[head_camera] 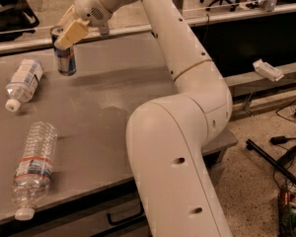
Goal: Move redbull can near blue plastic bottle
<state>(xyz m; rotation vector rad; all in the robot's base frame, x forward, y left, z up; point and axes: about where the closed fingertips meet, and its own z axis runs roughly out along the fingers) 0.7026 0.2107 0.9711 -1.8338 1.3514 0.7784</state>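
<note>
1. one pincer [65, 34] over the bench's [113, 98] far left part, clenched on the top of the can [65, 62].
2. can upright directly under the pincer, near the lying blue bottle [23, 80], not touching.

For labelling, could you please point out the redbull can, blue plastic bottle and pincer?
redbull can [65, 63], camera view, body
blue plastic bottle [27, 76], camera view, label
pincer [64, 37], camera view, between fingertips, at can top
</note>
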